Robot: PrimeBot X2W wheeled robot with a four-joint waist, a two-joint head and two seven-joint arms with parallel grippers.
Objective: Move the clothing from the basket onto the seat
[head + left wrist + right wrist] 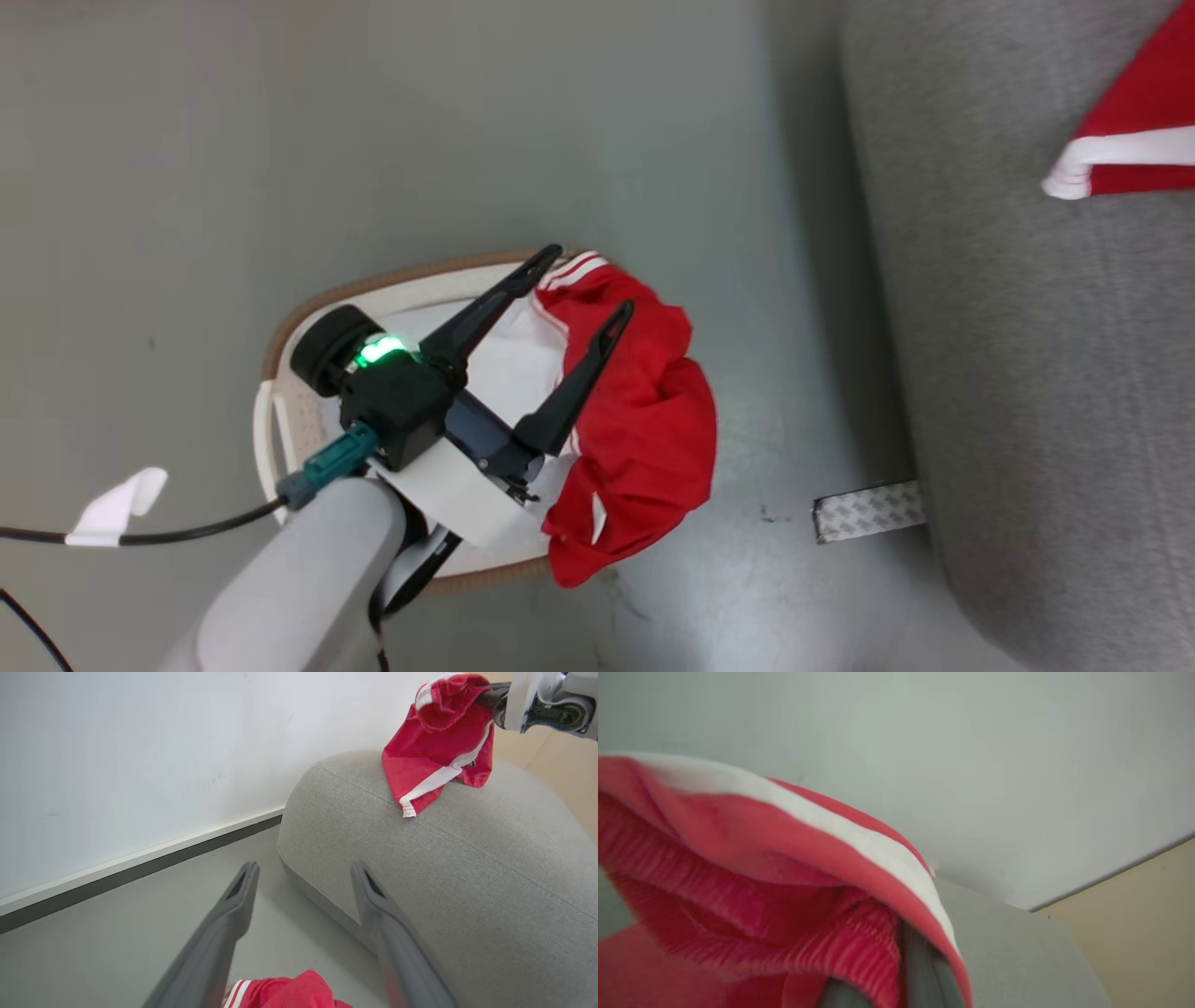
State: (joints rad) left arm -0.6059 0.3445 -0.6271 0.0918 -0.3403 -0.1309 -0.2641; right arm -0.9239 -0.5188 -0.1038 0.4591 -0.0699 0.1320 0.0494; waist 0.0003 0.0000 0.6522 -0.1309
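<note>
The cream basket [392, 285] with a brown rim stands on the grey floor. One red clothing piece [644, 429] with white stripes hangs over its right side, spilling past the rim. My left gripper [588, 280] hovers open just above it, fingers spread wide and holding nothing; the left wrist view shows the same garment [285, 991] below the fingers [243, 891]. A second red garment [439, 742] hangs onto the top of the grey seat [444, 868], with my right gripper [488, 695] shut on its bunched upper part. In the right wrist view the cloth [761, 872] wraps my fingers [920, 970].
A strip of patterned tape [868, 511] lies on the floor at the seat's base. A black cable with a white tag [117, 509] trails left of the basket. A white wall with a dark baseboard [140, 863] runs behind the seat.
</note>
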